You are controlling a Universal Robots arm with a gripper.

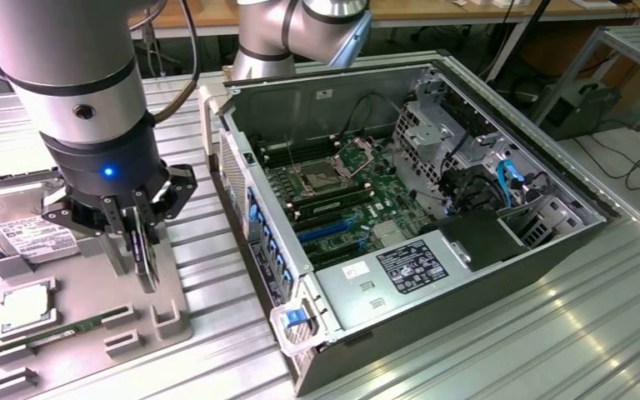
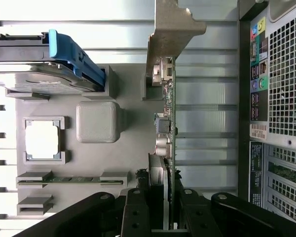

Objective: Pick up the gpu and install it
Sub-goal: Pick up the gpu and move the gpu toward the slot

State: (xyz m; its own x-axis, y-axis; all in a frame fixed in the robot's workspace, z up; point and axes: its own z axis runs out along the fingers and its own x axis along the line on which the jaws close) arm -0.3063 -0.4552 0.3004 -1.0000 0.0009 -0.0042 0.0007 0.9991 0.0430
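1. The gpu, a flat green circuit card with a black round fan and a bent silver metal end bracket, is held on its thin edge over the grey plastic parts tray. Whether it is clear of the tray's holders cannot be told.
2. It is pinched across its thickness by the black two-fingered gripper. One finger is pressed on each face, at the end away from the bracket.
3. Its long axis is kept level, parallel to the tray's surface and to the rear panel of the case. The bracket end is pointed away from the gripper. The fan face is turned toward the tray's other parts, and the back toward the case.
4. Near the fan face a rounded grey block is seen. Beyond it are a square silver processor chip in its frame, a narrow green memory stick in its holders, and a silver boxy hard drive with a blue clip.
5. On the card's other side a strip of ribbed metal table lies bare. Past it, on the exterior view's right, the open black-and-silver computer case is laid on its side.
6. The case's perforated rear wall is placed between the gpu and the green motherboard, where blue slots are seen.
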